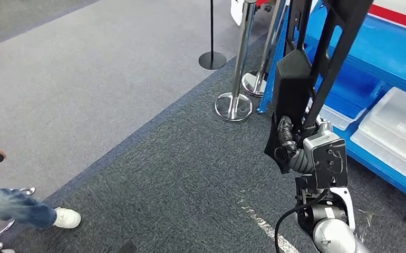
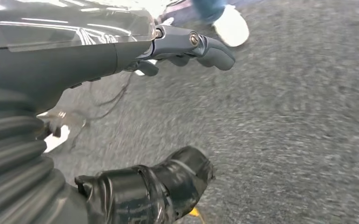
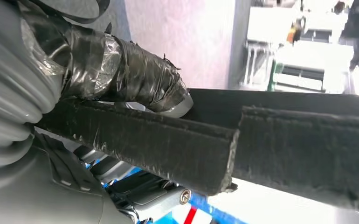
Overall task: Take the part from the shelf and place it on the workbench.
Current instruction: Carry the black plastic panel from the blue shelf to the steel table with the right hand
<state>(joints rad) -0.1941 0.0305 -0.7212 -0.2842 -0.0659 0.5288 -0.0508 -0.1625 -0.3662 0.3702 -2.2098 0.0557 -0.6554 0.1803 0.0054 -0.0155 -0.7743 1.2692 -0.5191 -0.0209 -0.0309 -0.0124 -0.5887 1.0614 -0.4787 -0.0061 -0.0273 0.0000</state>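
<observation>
I have the part (image 1: pixel 317 58), a long black frame-like piece, clamped in my right hand (image 1: pixel 296 147) at the right of the head view; it stands nearly upright and runs up past the top edge of the frame. In the right wrist view the taped thumb (image 3: pixel 135 79) presses on a rough black edge of the part (image 3: pixel 205 149), so the grip looks firm. My left hand (image 2: pixel 168 116) hangs over the carpet with thumb and fingers apart, holding nothing.

I judge the pick from the shelf done and the carry step in hand: the blue shelf (image 1: pixel 390 58) sits just beside the part at the upper right, with clear plastic trays (image 1: pixel 396 126) on its lower level. I cannot see the workbench, so the next move calls for turning away from the shelf and finding it before any set-down.

For room: the dark carpet (image 1: pixel 164 174) at centre and lower left is open. 2 chrome stanchion posts (image 1: pixel 238 79) stand near the shelf's corner at top centre, a black one (image 1: pixel 212 52) beyond them. A person's shoe (image 1: pixel 66 217) and leg sit at the lower left edge. The part's tall top end is what I would watch when swinging near the shelf edge and posts.
</observation>
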